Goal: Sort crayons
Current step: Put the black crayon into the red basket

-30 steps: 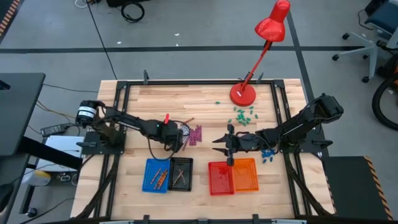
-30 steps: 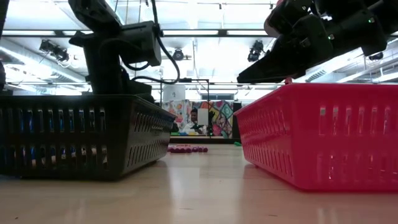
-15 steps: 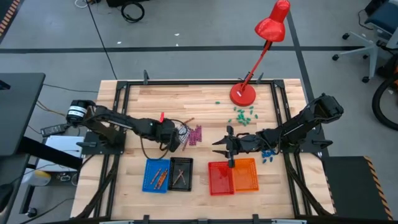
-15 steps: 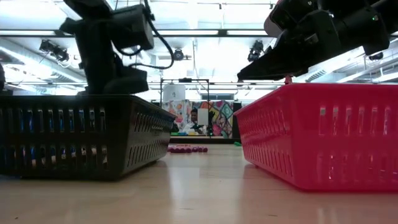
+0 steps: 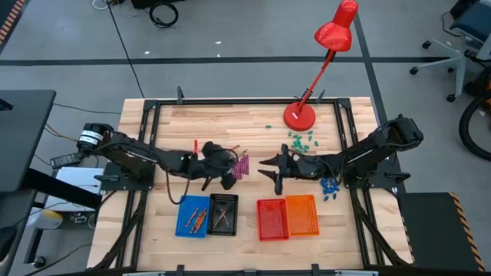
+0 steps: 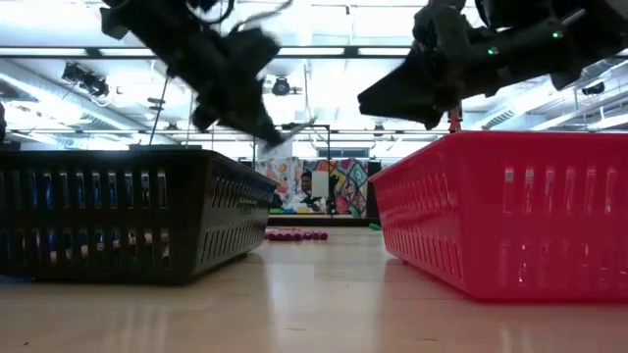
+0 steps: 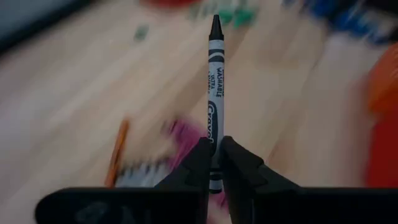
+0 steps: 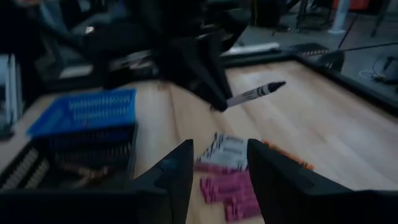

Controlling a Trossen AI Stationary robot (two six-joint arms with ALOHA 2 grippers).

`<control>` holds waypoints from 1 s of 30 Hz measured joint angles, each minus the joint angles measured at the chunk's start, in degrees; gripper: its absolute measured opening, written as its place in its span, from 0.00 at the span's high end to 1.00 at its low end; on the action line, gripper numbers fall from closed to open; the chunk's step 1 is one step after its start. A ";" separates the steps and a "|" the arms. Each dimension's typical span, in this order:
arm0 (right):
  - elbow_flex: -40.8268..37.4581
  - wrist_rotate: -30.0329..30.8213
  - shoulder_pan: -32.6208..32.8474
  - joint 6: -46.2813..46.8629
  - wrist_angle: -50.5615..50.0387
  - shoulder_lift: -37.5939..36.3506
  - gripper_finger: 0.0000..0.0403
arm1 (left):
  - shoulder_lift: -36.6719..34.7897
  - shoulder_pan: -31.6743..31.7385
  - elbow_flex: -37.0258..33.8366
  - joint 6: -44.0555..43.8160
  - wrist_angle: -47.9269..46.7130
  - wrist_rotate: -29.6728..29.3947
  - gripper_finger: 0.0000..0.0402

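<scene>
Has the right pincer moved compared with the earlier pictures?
Yes. The right pincer went from just beyond the red basket toward the table's far side, nearer the red lamp.

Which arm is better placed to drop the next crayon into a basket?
Left. Its hand is shut on a grey crayon, lifted near the black basket. The right hand is open and empty, to the right of the purple crayons.

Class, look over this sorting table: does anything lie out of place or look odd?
Yes. Small green bits and blue chunks lie scattered loose on the wood, outside every basket. The red lamp leans out past the table's edge. The left hand grips a grey crayon in mid-air; the right hand is open.
</scene>
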 joint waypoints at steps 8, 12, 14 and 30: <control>0.00 -0.33 -1.81 -2.72 7.25 0.01 0.52 | 0.00 -0.79 0.02 10.58 13.95 -1.06 0.91; 0.10 -2.88 -3.35 -4.29 9.74 0.01 0.50 | 0.00 -0.60 0.04 13.87 17.57 0.19 0.91; 0.63 -3.81 -4.46 -4.14 9.78 0.00 0.50 | 0.00 -0.51 0.04 14.98 18.63 0.67 0.91; 6.52 -12.32 -9.36 -6.00 9.45 -0.01 0.52 | 0.00 -0.16 0.04 26.45 25.89 0.88 0.91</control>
